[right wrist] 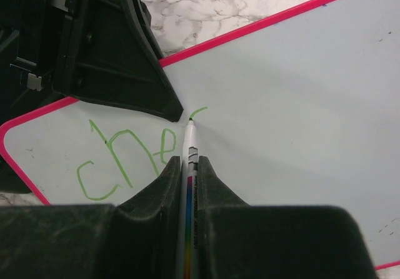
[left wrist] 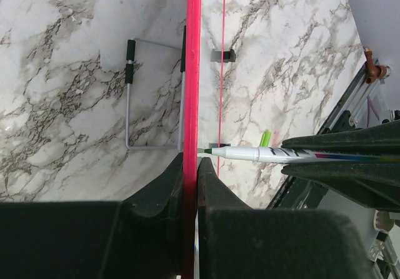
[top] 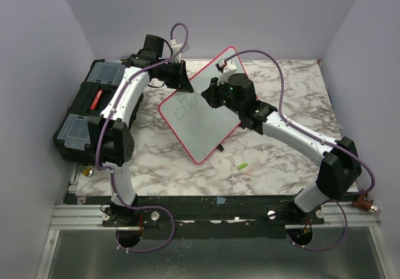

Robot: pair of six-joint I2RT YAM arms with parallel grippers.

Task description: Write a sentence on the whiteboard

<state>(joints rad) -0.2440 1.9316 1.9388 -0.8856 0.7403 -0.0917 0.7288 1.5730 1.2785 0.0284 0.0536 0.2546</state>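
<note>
Right gripper (right wrist: 187, 165) clamps one marker (right wrist: 189, 142) — left gripper (left wrist: 190, 161) pinches one whiteboard (right wrist: 281, 104).

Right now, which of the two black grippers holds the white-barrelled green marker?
The right gripper: it pinches the green marker, while the left gripper clamps the glossy white whiteboard by its red-pink rim.

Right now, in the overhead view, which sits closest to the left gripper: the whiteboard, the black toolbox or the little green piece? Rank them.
1. whiteboard: edge clamped in the left gripper.
2. black toolbox: just to its left.
3. little green piece: on the marble tabletop, near-right.
</note>
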